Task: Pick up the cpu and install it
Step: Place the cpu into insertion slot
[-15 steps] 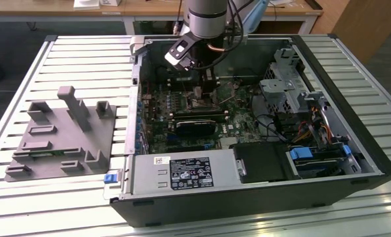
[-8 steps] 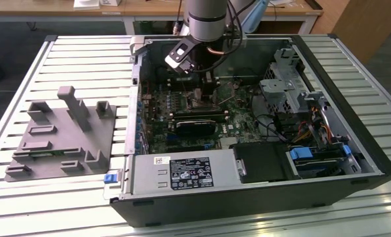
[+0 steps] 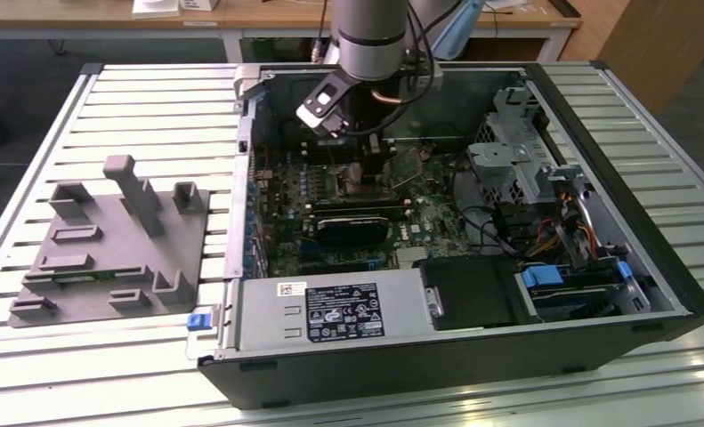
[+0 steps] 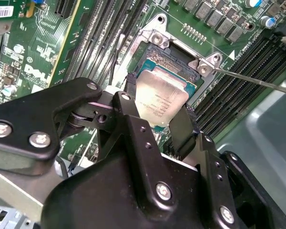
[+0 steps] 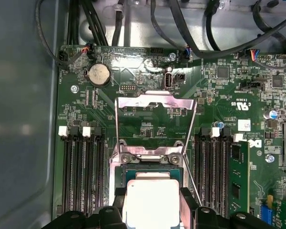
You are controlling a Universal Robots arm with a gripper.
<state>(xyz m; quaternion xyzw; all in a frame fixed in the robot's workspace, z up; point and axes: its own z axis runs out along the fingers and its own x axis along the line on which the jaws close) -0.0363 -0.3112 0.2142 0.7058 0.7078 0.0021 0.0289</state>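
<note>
An open black computer case [image 3: 471, 365] lies on a slatted metal table [image 3: 149, 98]. Inside it are a green motherboard [image 5: 148, 121] and a silver power supply [image 3: 327, 311] with a printed label. A grey block-studded tray [image 3: 91, 249] sits beside the case, on the exterior view's left. The arm reaches into the case, and its gripper [image 4: 157, 113] is clamped on the cpu [image 4: 161, 98], black fingers [image 4: 183, 129] against two opposite edges. The cpu is square and level, its metal top up with faint unreadable print. Its edges run parallel to the socket [image 4: 155, 37] directly beneath. The socket's load plate [image 5: 155, 101] is swung open. The cpu is not yet seated.
</note>
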